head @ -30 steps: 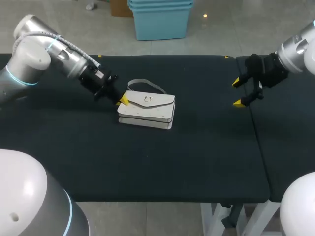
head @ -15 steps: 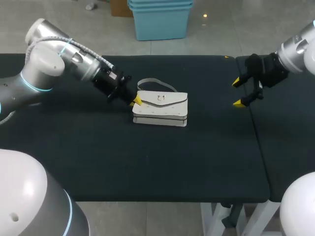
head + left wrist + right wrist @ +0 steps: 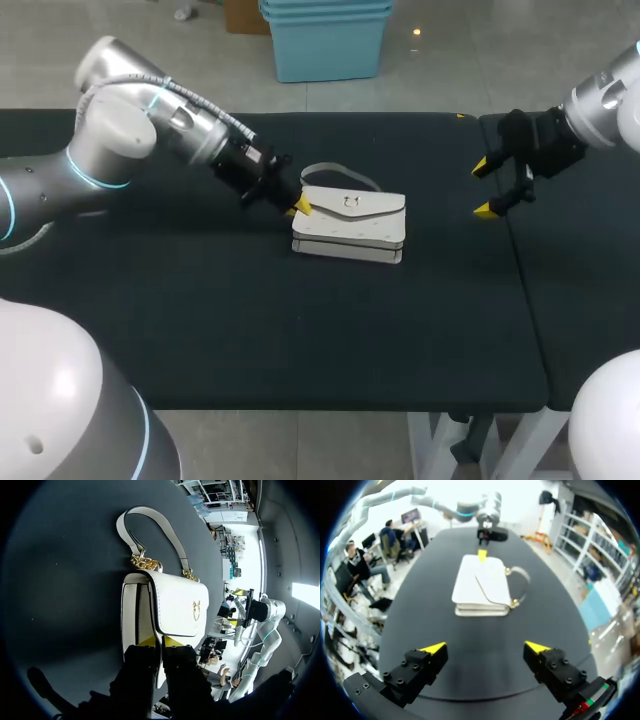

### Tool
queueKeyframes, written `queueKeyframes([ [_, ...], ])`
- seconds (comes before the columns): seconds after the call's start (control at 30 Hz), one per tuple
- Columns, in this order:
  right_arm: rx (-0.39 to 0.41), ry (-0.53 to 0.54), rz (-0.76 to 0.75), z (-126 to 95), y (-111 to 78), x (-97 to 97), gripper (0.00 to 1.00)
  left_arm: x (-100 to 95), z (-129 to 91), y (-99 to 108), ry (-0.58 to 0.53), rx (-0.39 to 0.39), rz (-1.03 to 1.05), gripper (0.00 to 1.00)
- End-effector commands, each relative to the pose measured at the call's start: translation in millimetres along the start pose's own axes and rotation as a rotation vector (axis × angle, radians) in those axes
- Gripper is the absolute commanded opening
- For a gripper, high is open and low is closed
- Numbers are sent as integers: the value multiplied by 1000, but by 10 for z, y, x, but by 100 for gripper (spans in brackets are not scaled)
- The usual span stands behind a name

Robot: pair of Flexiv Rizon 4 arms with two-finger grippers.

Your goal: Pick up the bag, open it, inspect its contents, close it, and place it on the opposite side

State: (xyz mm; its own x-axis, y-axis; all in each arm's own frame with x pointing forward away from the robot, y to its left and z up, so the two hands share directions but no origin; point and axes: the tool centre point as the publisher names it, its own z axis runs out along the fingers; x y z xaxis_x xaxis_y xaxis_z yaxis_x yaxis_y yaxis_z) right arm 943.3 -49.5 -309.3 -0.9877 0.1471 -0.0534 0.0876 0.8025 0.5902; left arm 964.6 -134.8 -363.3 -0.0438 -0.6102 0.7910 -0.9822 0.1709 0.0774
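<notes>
A white flap bag [image 3: 350, 226] with a gold clasp and a short strap [image 3: 336, 172] lies flat near the middle of the black table. My left gripper [image 3: 302, 207] is low at the bag's left end. In the left wrist view its yellow tips [image 3: 159, 641] are pinched close together on the edge of the bag [image 3: 172, 605] at its flap. My right gripper [image 3: 481, 188] hangs open above the table's right part, well away from the bag. In the right wrist view the bag [image 3: 480, 582] lies ahead of the wide-apart fingers [image 3: 485, 647], with the left gripper [image 3: 482, 554] at its far end.
The black table top [image 3: 300, 330] has a seam [image 3: 522, 270] on the right, where a second black surface joins it. Bare cloth lies in front of the bag and to its right up to the seam.
My left arm has moved to the right, and the bag has slid with it from left of centre towards the middle. The right arm has not moved.
</notes>
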Motion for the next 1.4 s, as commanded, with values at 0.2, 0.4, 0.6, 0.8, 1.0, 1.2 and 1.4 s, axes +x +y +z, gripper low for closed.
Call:
queueKeyframes([
  [0.2,-1,1,0,5,-1,-7,100,3,127,-61,9,50,-35,0],
  [0.4,-1,1,0,5,-1,-7,100,-7,72,-98,10,61,-43,0],
  [0.6,-1,1,0,5,-1,-7,100,30,0,-84,12,32,0,70],
  [0.8,-1,1,0,5,-1,-7,100,85,-108,-52,13,22,27,93],
  [1.0,24,-5,-20,-1,37,-3,100,103,-284,8,8,15,52,90],
  [1.2,81,-43,-65,-33,164,0,100,115,-523,74,-11,-13,79,100],
  [1.4,161,-93,-119,-82,341,14,100,186,-785,125,-74,-16,135,100],
])
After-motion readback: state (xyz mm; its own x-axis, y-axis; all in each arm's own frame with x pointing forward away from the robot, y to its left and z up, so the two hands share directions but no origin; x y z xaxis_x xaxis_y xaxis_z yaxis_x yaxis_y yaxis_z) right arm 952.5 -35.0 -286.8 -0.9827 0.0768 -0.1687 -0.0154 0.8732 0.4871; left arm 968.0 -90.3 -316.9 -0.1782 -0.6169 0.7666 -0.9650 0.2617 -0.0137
